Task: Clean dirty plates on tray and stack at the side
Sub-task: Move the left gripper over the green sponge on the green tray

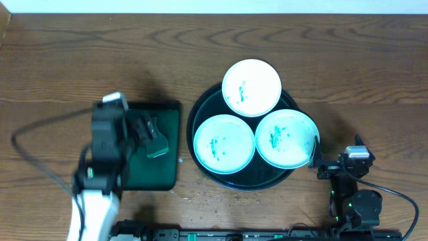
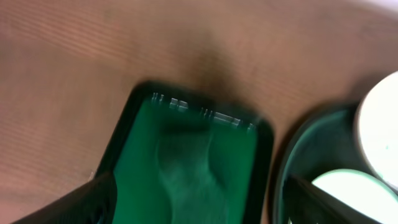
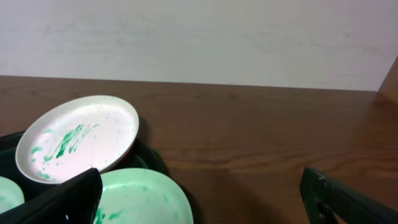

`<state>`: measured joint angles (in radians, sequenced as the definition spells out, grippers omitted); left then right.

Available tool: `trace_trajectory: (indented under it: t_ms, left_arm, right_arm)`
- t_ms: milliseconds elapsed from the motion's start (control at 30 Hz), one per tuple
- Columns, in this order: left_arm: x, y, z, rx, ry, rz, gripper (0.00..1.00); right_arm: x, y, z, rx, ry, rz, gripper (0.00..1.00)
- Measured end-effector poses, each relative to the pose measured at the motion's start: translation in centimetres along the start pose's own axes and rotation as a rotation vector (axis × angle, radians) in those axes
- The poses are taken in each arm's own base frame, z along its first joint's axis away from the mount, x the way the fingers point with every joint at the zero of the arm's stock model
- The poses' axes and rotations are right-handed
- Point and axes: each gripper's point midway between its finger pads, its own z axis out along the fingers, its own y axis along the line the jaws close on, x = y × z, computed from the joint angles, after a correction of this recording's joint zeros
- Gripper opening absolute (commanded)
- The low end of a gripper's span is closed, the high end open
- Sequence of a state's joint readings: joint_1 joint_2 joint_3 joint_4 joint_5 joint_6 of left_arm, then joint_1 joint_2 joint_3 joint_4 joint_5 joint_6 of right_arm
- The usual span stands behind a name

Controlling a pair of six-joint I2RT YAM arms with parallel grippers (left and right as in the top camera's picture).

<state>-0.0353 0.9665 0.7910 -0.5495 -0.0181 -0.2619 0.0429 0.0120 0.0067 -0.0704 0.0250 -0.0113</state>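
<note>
Step in hand, as judged: the very start, nothing wiped or stacked. Three plates lie smeared side up on the tray, mid-worktop. The far plate overhangs the far rim and the right plate overhangs the right rim. They are round, so no long axis; all face upward. Left pincer is spread and empty above the rectangular tray. Right pincer is spread and empty, just beside the right plate. The next move probably calls for a rim pinch there without dragging its neighbours.
</note>
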Motion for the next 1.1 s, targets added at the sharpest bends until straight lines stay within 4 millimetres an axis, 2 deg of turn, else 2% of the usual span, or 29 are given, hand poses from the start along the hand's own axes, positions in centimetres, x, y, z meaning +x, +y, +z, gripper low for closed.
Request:
trace_trajectory:
  t_ms: [200, 300, 433, 800, 900, 967, 1100]
  left_arm:
    - [1.6, 0.7, 0.2, -0.122, 0.334, 0.027, 0.86]
    - [2.3, 0.9, 0.2, -0.148, 0.411, 0.033, 0.86]
    - [3.6, 0.8, -0.1, -0.14, 0.48, 0.027, 0.86]
    - [4.5, 0.2, -0.5, -0.104, 0.522, 0.016, 0.86]
    - [4.5, 0.2, -0.5, -0.103, 0.522, 0.015, 0.86]
    - [4.5, 0.2, -0.5, -0.1, 0.522, 0.015, 0.86]
    - [4.5, 0.2, -0.5, -0.1, 0.522, 0.014, 0.86]
  right_arm:
    - [0.0, 0.0, 0.0, 0.0, 0.0, 0.0, 0.99]
    - [0.0, 0.0, 0.0, 0.0, 0.0, 0.0, 0.99]
    - [0.0, 0.0, 0.0, 0.0, -0.001, 0.0, 0.99]
    - [-0.4, 0.0, 0.0, 0.001, -0.016, 0.001, 0.99]
    - [-1.9, 1.0, -0.1, -0.061, -0.078, 0.024, 0.99]
    - [-2.2, 2.3, -0.3, -0.139, -0.085, 0.059, 0.99]
    - [0.2, 4.6, -0.7, -0.267, 0.045, 0.138, 0.99]
